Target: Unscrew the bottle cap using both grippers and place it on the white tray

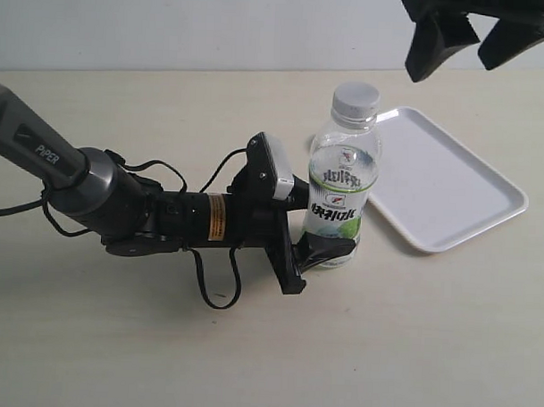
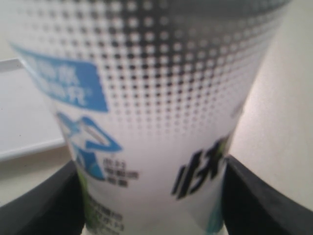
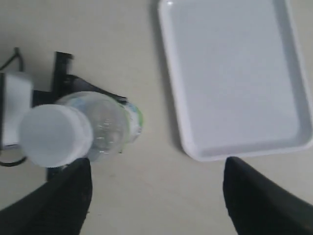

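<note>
Both fingers of left gripper (image 1: 318,225) pinch bottle (image 1: 342,184) low, contact likely (blurry); cap (image 1: 356,97) on; right gripper (image 1: 453,60) spread high above; tray (image 1: 456,188) at right

White lettering "PiPER" stands on the dark grey left arm (image 1: 43,151). The bottle (image 1: 342,184) has a label (image 1: 336,204) with dark Chinese characters, too blurred to read. The orange sticker (image 1: 216,218) on the arm's wrist is illegible.
</note>
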`<state>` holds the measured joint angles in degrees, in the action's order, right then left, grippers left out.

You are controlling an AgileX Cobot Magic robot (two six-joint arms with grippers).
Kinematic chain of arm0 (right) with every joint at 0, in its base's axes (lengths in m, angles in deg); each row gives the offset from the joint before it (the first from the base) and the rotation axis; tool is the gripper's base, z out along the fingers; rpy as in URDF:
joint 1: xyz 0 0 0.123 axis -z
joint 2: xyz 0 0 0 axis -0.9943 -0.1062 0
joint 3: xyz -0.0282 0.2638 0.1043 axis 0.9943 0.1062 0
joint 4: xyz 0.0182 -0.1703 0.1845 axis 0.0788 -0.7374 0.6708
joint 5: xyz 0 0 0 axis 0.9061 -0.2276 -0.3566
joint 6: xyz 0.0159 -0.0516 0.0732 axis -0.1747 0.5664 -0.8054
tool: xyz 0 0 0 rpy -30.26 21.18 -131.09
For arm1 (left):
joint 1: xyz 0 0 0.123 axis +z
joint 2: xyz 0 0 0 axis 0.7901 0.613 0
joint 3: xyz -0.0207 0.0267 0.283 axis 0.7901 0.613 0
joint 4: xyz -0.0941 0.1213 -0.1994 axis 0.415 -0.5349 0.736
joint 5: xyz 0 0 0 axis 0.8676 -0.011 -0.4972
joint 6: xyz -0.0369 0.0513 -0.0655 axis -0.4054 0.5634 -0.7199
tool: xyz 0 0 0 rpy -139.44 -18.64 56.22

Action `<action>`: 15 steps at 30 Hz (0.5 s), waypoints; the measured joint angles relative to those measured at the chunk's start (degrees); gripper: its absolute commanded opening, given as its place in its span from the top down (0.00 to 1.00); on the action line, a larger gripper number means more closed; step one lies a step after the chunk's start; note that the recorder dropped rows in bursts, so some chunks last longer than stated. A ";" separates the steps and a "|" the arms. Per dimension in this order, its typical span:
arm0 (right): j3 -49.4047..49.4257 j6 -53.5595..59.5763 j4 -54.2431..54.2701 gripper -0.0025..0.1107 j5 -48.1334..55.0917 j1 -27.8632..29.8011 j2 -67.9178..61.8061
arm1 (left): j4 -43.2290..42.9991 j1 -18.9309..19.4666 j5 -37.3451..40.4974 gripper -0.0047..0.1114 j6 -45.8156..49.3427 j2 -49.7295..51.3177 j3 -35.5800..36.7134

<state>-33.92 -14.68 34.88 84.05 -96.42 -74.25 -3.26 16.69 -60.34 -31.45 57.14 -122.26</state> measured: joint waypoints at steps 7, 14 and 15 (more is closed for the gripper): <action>-1.44 6.18 11.63 0.31 -0.11 -0.36 0.00 | 0.00 0.00 0.00 0.96 0.00 0.00 0.00; -1.44 6.27 9.35 0.31 -0.11 -4.12 -3.49 | 0.00 0.00 0.00 0.96 0.00 0.00 0.00; -1.44 6.18 8.98 0.31 -0.11 -4.45 -4.07 | 0.00 0.00 0.00 0.96 0.00 0.00 0.00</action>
<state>-35.36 -8.50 43.85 83.94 -100.87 -78.32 -3.26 16.69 -60.34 -31.45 57.14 -122.26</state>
